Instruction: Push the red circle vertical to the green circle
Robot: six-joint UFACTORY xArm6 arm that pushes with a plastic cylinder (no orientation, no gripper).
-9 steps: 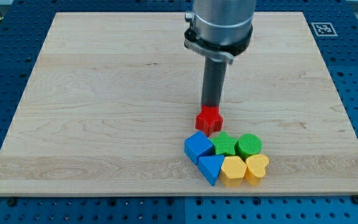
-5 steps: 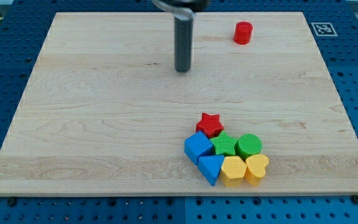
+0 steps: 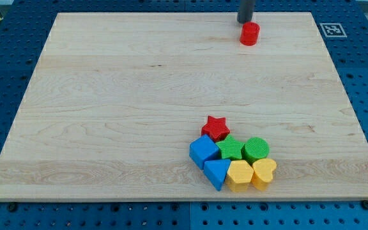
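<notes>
The red circle [image 3: 250, 34] stands near the view's top, right of centre. My tip [image 3: 245, 22] is just above and slightly left of it, close to touching. The green circle [image 3: 256, 149] sits far below in a cluster at the view's lower right. It lies almost straight below the red circle, a little to the right.
The cluster also holds a red star [image 3: 216, 128], a green block [image 3: 230, 148], a blue cube [image 3: 202, 151], a blue triangle [image 3: 216, 172], a yellow block [image 3: 240, 175] and a yellow heart [image 3: 264, 172]. A marker tag [image 3: 331, 29] is at the board's top right corner.
My tip left the red star, swung to the upper middle of the board, then moved right to just above the red circle. No block has moved.
</notes>
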